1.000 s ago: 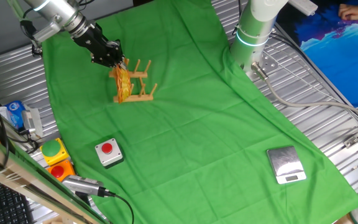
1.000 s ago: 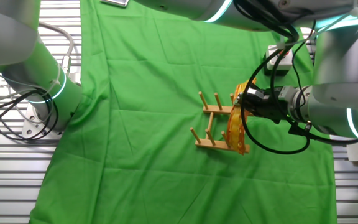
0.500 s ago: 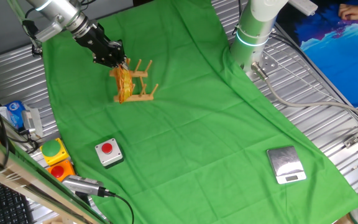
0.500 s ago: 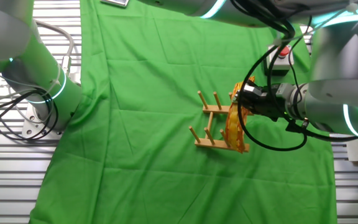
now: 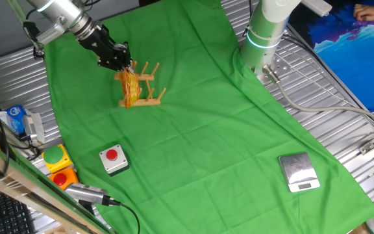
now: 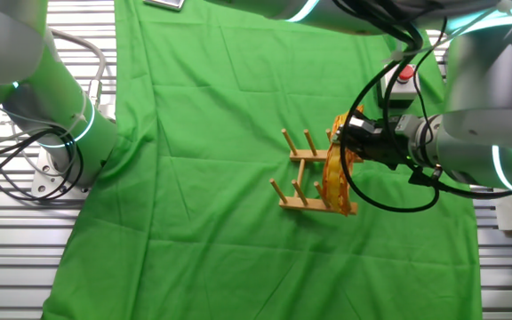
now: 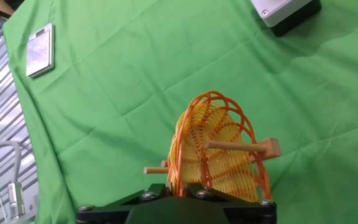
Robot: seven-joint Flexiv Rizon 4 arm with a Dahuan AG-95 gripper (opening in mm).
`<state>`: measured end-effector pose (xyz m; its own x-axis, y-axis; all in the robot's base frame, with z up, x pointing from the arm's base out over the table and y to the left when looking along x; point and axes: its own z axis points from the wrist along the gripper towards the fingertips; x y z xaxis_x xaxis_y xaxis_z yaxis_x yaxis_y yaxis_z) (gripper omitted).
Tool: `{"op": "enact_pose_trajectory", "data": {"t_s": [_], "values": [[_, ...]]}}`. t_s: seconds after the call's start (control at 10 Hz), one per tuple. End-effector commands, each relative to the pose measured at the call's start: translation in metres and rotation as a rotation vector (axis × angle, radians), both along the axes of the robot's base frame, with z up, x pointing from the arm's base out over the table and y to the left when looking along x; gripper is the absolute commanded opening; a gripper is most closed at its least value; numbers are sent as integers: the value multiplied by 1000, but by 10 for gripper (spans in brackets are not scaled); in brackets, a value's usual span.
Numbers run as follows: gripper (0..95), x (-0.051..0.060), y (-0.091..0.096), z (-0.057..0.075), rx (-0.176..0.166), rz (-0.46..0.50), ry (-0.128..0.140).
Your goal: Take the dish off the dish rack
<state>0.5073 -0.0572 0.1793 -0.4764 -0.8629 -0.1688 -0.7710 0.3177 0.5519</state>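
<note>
The dish (image 5: 130, 86), a yellow woven wicker plate with orange strands, stands on edge among the pegs of the small wooden dish rack (image 5: 149, 92) on the green cloth. My gripper (image 5: 118, 60) is at the dish's upper rim, coming from the back left. In the other fixed view the gripper (image 6: 348, 145) meets the dish (image 6: 335, 174) on the rack (image 6: 302, 185) from the right. In the hand view the dish (image 7: 215, 149) fills the lower middle with two rack pegs (image 7: 236, 147) crossing it. My gripper (image 7: 178, 188) is shut on its near rim.
A grey box with a red button (image 5: 113, 159) sits on the cloth at the front left, also in the hand view (image 7: 284, 10). A small silver scale (image 5: 299, 172) lies at the front right. A second robot's base (image 5: 265, 32) stands at the back, with yellow and orange buttons (image 5: 58, 162) off the cloth's left edge.
My gripper and the top of the dish have barely moved. The dish still stands among the pegs and the rack has not moved.
</note>
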Motion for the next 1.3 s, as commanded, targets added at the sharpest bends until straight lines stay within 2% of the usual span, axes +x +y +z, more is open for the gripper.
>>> {"op": "enact_pose_trajectory", "data": {"t_s": [0.1, 0.5, 1.0, 1.3], "values": [[0, -1, 1, 1, 2, 2, -2], [0, -2, 2, 1, 23, 0, 0], [0, -12, 5, 3, 33, -3, 20], [0, -12, 6, 4, 59, -12, 35]]}}
